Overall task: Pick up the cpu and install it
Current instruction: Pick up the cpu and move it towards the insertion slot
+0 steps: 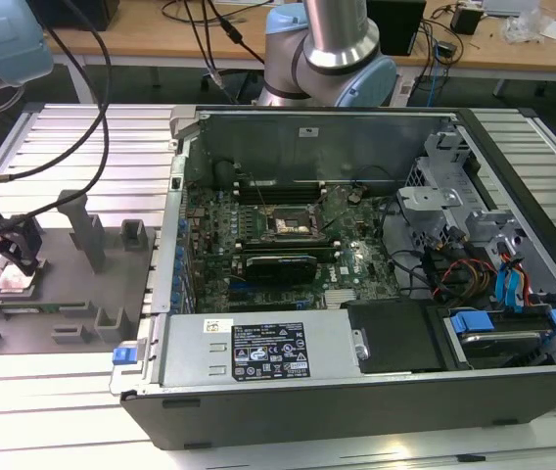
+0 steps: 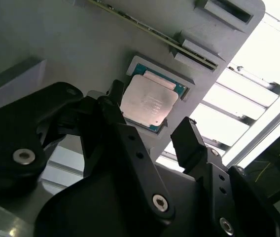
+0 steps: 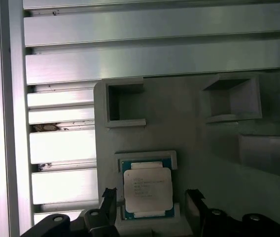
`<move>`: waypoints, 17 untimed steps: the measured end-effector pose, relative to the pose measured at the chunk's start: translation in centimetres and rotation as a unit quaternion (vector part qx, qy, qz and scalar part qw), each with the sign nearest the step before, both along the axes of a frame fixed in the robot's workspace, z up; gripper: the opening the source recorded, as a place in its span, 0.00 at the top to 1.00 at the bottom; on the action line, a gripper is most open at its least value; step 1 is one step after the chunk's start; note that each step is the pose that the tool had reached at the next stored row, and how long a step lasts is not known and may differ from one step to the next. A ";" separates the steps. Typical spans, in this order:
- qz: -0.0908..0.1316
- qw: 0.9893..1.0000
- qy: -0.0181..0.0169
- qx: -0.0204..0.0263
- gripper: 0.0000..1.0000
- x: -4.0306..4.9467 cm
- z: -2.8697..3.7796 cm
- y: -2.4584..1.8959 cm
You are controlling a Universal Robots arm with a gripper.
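Black end effector (image 3: 151, 194), partly open, straddles the small silvery square cpu (image 3: 147, 187) in its grey tray (image 3: 194, 138). Pickup and installation remain.

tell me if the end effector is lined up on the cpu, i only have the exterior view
Observer: Yes. In the first wrist view the end effector has one finger on each side of the cpu.
Operator: is it gripping
Observer: No. Its jaws stand open, wider than the chip.
Operator: where exactly is the chip sitting
Observer: In the second wrist view it lies metal side up in a square recess of the grey tray.
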State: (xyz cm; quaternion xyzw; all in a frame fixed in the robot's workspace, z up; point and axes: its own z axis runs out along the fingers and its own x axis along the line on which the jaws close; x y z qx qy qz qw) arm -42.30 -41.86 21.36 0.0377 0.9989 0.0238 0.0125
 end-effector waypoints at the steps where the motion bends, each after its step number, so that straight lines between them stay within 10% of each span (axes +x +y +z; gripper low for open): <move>1: 0.000 1.000 0.000 0.000 0.34 0.00 -0.07 0.00; 17: 0.000 1.000 0.000 0.005 0.34 -0.02 -2.02 0.00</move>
